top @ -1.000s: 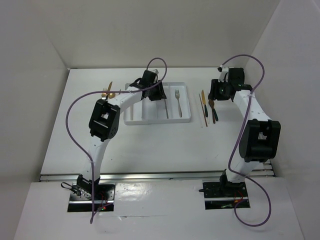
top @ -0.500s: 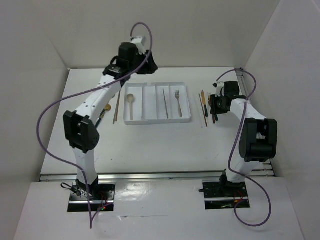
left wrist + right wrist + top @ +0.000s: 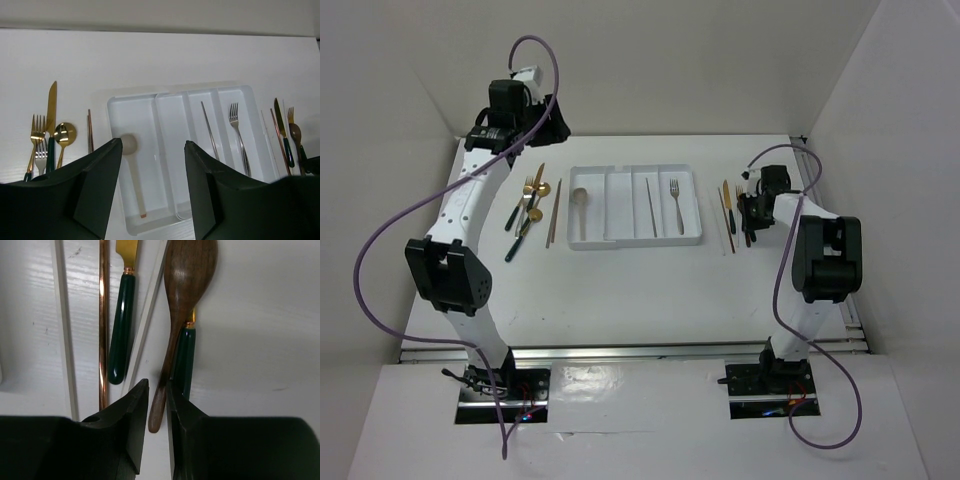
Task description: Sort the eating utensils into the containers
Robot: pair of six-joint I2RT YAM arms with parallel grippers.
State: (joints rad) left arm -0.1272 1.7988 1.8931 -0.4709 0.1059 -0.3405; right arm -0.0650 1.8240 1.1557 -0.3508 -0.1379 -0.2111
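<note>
The white tray lies mid-table and also shows in the left wrist view. It holds a pale spoon in the leftmost compartment, a thin chopstick in the third and a fork in the fourth. My left gripper is raised at the back left, open and empty. My right gripper is down at the utensils right of the tray. Its jaws are nearly together around the handle of a brown wooden spoon, which lies on a teal-handled fork.
Left of the tray lie a gold fork, a silver fork, a gold knife, a gold spoon and brown chopsticks. Beside the wooden spoon lie a teal-handled knife, a copper chopstick and a white stick. White walls enclose the table.
My left arm swung from over the tray to the back left, leaving the pale spoon in the leftmost compartment. My right gripper came down onto the wooden spoon's handle.
</note>
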